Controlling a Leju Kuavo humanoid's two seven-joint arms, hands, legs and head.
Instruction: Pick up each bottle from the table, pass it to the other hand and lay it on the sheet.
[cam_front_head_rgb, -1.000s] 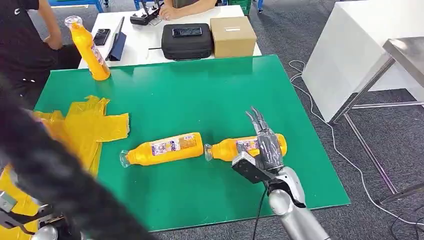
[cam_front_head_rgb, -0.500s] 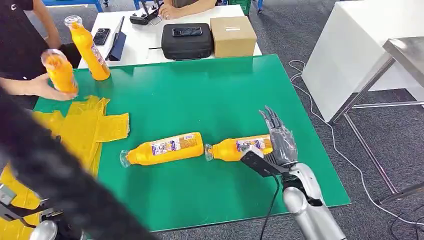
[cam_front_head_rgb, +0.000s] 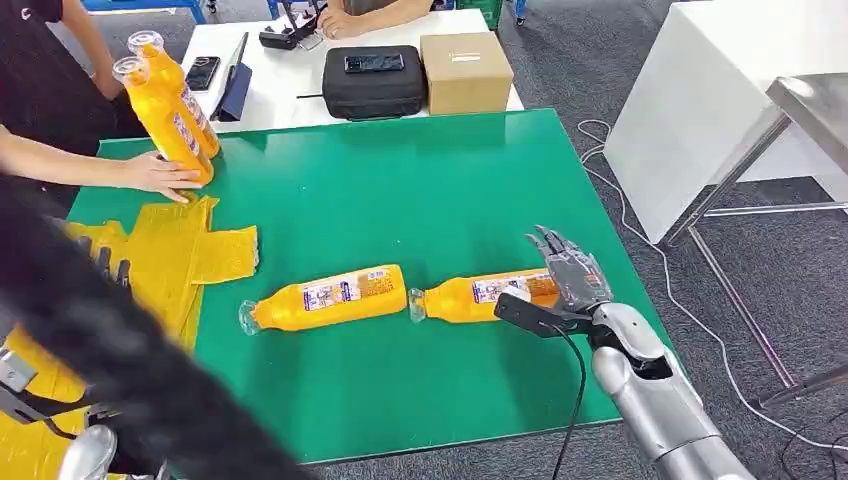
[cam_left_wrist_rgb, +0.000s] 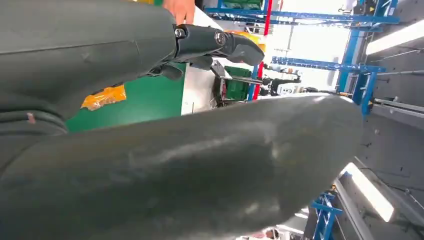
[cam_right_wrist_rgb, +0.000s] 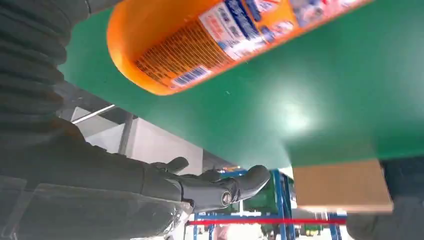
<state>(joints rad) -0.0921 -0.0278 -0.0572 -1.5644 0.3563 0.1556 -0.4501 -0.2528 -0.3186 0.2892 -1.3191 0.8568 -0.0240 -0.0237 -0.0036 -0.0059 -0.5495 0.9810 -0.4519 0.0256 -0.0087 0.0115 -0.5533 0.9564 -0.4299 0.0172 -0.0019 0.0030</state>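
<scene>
right hand (cam_front_head_rgb: 566, 282) at the base of a lying bottle (cam_front_head_rgb: 478, 296) on the green desk (cam_front_head_rgb: 420, 190).
head view: two glossy orange bottles lie end to end; the crinkled yellow sheet (cam_front_head_rgb: 170, 260) is at left. right hand's fingers spread, holding nothing. right wrist view: rounded bottle base (cam_right_wrist_rgb: 150, 50) just beside the hand. left wrist view: left hand (cam_left_wrist_rgb: 215, 45) blurred, its state unclear.

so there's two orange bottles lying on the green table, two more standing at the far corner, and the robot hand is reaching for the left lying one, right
Not quite. The right robot hand is at the right lying bottle, by its base end, not the left lying bottle. The head view shows this. The rest holds: two lie on the green table and two standing bottles are at the far corner.
</scene>
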